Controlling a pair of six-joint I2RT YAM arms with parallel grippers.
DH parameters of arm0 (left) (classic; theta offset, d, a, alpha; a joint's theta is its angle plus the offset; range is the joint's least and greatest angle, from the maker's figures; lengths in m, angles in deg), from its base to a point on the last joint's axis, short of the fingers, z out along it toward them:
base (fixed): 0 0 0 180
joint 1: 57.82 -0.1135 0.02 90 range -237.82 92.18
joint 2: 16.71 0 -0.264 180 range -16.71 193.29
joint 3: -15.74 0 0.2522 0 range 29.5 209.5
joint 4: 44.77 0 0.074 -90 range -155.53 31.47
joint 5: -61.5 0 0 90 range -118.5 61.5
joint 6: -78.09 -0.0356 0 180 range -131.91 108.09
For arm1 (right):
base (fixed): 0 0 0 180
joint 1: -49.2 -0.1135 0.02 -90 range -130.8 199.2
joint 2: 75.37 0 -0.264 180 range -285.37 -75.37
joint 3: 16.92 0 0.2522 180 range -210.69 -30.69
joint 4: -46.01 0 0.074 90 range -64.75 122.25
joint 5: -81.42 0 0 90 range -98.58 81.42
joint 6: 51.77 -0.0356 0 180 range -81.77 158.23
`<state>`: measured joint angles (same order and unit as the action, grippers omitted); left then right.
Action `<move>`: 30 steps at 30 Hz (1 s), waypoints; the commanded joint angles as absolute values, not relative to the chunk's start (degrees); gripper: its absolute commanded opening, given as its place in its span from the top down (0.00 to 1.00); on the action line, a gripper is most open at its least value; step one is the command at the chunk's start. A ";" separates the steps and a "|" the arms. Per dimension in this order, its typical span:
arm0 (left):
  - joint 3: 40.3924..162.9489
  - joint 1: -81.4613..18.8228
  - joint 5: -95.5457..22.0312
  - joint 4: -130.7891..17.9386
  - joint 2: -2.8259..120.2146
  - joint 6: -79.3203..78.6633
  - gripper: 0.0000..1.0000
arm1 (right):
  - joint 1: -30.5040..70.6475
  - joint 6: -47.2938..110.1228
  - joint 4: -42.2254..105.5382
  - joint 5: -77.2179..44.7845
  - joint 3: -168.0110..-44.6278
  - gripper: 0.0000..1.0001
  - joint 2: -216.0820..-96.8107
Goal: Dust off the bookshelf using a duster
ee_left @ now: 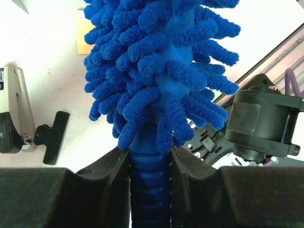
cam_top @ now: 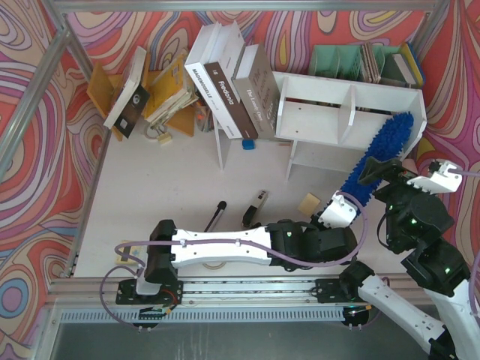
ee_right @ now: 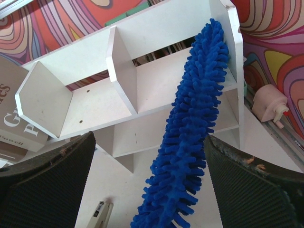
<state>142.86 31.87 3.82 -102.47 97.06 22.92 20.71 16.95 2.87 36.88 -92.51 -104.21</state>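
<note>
**View differences.** The left wrist cam alone shows the grip. The L gripper (ee_left: pixel 149 164) has both fingers pressed onto the ribbed blue handle of the duster (ee_left: pixel 161 71), just below the strands. The right wrist cam shows the R gripper (ee_right: pixel 149 180). Its fingers are spread wide, one each side of the duster in view, with no contact seen. The top cam gives the layout. The duster runs diagonally from the L gripper up to the bookshelf (cam_top: pixel 322 90), and its tip lies at the right end panel, upper tier, right bay.

**Writing.** One dark book spine (cam_top: pixel 225 94) appears to read "Fredonia". Some other lettering is cut off or too small to read.

**Counts.**
- 1 duster
- 1 bookshelf, upper tier w/ 2 bays and 1 divider
- 3 large books leaning at its left end
- 1 green file organiser (cam_top: pixel 337 60) behind it
- 1 black-and-silver tool (cam_top: pixel 255 208) on the table
- 1 tan block (cam_top: pixel 309 202) on the table
</note>
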 commanded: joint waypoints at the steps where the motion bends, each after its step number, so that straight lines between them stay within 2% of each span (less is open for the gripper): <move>1: 137.83 31.88 2.27 -95.25 92.31 20.25 1.00 | 20.82 16.75 4.13 38.65 -93.79 0.16 -103.39; 18: 129.60 35.91 3.56 -98.40 86.25 23.74 1.00 | 20.85 17.87 6.30 39.94 -94.40 0.16 -103.93; 30: 130.96 33.94 7.26 -95.57 87.17 22.16 1.00 | 20.85 16.33 5.32 39.67 -94.75 0.16 -104.07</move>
